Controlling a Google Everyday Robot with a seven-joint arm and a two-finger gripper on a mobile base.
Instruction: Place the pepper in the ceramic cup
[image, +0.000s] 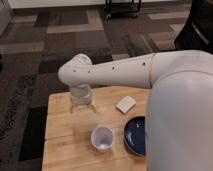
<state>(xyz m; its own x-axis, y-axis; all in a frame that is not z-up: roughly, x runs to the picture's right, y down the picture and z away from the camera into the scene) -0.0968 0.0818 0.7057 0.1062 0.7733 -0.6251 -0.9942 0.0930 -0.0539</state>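
Observation:
The ceramic cup (102, 138) is small, white and round, and stands upright near the front middle of the wooden table (60, 131). My gripper (82, 106) hangs from the white wrist and points straight down at the back left of the table, behind the cup and a little to its left. Its two thin fingertips (73, 107) show spread apart well above the wood, so it is open. The pepper is hidden; I see only the wooden table between the fingers.
A wide dark blue dish (136, 136) sits right of the cup, partly covered by my white arm. A small pale rectangular block (125, 104) lies behind the dish. Patterned carpet surrounds the table; a dark cart stands far back.

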